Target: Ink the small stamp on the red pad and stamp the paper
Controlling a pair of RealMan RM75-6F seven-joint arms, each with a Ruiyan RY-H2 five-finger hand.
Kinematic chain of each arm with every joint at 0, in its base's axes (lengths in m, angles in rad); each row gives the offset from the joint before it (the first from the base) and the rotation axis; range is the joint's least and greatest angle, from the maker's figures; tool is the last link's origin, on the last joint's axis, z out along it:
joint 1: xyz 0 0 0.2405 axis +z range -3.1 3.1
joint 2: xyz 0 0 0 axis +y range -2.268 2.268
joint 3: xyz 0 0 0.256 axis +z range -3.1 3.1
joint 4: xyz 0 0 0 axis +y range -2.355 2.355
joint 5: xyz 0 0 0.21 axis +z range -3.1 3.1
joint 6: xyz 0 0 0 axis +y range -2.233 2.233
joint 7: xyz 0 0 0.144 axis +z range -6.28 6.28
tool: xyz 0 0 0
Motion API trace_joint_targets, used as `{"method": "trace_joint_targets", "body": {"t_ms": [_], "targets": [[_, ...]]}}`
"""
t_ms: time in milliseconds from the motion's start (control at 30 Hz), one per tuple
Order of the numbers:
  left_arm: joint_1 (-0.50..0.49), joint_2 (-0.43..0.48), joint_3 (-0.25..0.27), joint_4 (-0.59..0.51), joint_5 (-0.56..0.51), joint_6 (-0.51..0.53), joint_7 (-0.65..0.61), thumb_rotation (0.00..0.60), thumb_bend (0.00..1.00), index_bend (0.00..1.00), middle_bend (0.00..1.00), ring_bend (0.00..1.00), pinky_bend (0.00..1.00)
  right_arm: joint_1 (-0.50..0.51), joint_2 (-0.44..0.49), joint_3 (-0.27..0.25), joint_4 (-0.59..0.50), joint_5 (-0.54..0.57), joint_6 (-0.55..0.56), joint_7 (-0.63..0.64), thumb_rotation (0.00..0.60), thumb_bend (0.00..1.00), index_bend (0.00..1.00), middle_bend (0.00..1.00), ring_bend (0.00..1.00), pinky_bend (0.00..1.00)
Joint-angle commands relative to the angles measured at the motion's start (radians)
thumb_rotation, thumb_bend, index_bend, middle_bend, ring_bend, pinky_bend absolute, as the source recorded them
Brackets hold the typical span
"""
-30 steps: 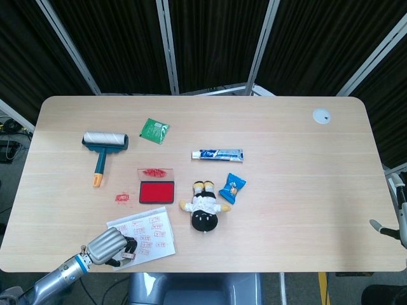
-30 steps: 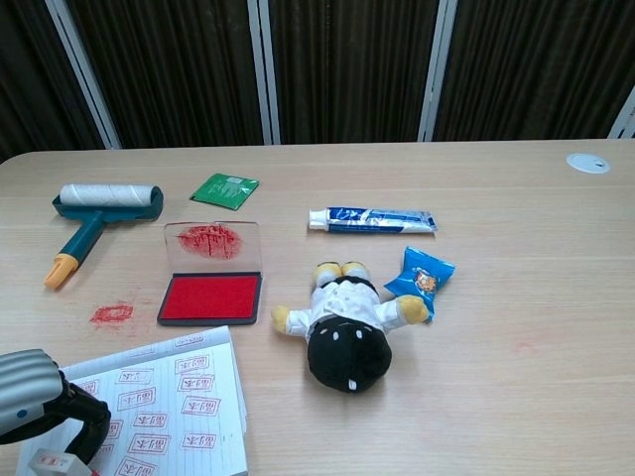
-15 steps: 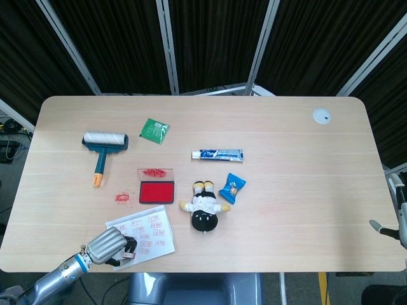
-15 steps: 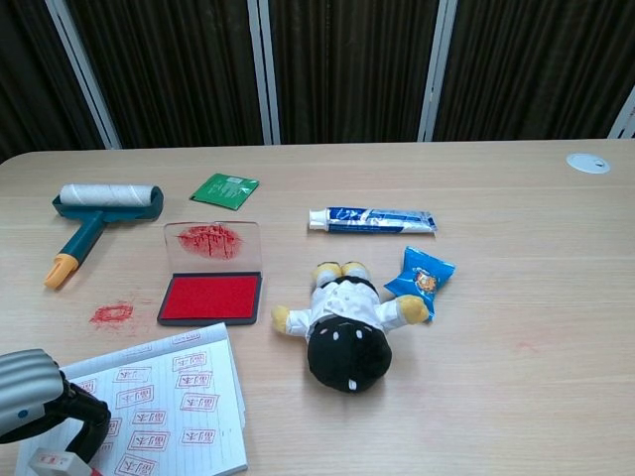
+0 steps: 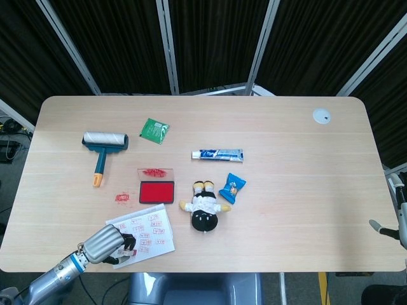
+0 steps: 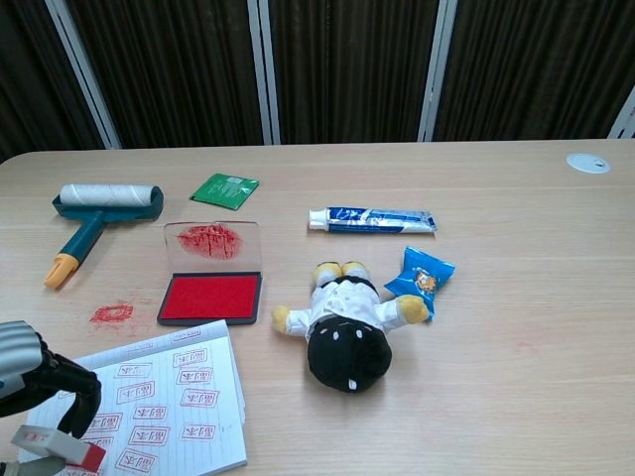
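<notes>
Presently, small stamp (image 6: 55, 446): pinched in the left hand (image 6: 30, 382), red face tilted sideways, over the near-left corner of the paper (image 6: 189, 397). Red pad (image 6: 210, 297) lies just beyond (lid open). Right hand (image 5: 385, 227): barely seen, open and empty.

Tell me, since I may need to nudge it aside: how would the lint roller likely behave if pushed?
The lint roller has a round drum, so pushed across the drum it may roll. Its long handle lies flat on the table, so it would more likely swing round than travel straight. It looks like light plastic and should slide easily on the smooth wood.
</notes>
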Motion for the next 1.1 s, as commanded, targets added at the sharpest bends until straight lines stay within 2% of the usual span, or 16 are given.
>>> {"method": "trace_joint_targets", "body": {"t_ms": [33,267,533,633,800,1100], "targets": [[-0.004,0.036,-0.019,-0.052,-0.001,0.033,0.003,0.6,0.73,0.61,0.58,0.84,0.8,-0.002,0.001,-0.001,-0.001,-0.003,0.004,0.002,0.6,0.0,0.0,0.0,0.0,0.0],[-0.031,0.101,-0.075,-0.162,-0.06,0.017,-0.016,0.6,0.74,0.6,0.57,0.84,0.8,-0.004,0.006,0.0,-0.004,-0.005,0.006,0.011,0.6,0.0,0.0,0.0,0.0,0.0],[-0.089,0.154,-0.192,-0.257,-0.256,-0.146,-0.068,0.6,0.73,0.61,0.57,0.84,0.8,-0.004,0.007,0.0,-0.002,-0.006,0.005,0.017,0.6,0.0,0.0,0.0,0.0,0.0],[-0.109,0.148,-0.239,-0.235,-0.335,-0.215,-0.067,0.6,0.71,0.61,0.57,0.84,0.8,-0.003,0.006,0.0,-0.001,-0.004,0.002,0.015,0.6,0.0,0.0,0.0,0.0,0.0],[-0.132,0.119,-0.286,-0.171,-0.432,-0.315,-0.046,0.6,0.7,0.6,0.57,0.84,0.8,-0.002,0.006,0.002,-0.005,0.001,-0.001,0.014,0.6,0.0,0.0,0.0,0.0,0.0],[-0.141,0.055,-0.316,-0.054,-0.5,-0.399,-0.034,0.6,0.71,0.6,0.56,0.84,0.8,0.004,0.005,0.005,0.003,0.018,-0.019,0.015,0.6,0.0,0.0,0.0,0.0,0.0]]}}
